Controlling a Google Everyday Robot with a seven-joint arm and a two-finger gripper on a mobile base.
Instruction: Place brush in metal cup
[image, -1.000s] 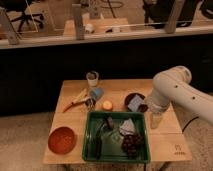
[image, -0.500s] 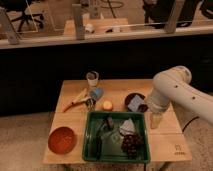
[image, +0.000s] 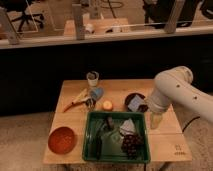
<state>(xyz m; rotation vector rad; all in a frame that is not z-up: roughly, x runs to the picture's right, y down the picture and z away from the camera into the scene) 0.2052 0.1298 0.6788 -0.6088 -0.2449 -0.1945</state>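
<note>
Open wood runs along the table's (image: 165, 137) right edge, where the gripper (image: 156, 120) hangs spread wide, holding nothing, just beside the green bin's (image: 115, 114) right rim, the brush (image: 102, 136) lying in the bin's left half, the metal cup (image: 92, 77) upright near the back edge before a dark wall (image: 45, 70).

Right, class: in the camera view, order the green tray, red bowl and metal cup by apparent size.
Largest first: green tray, red bowl, metal cup; the cup sits farther back, though. The gripper hangs right of the tray.
</note>
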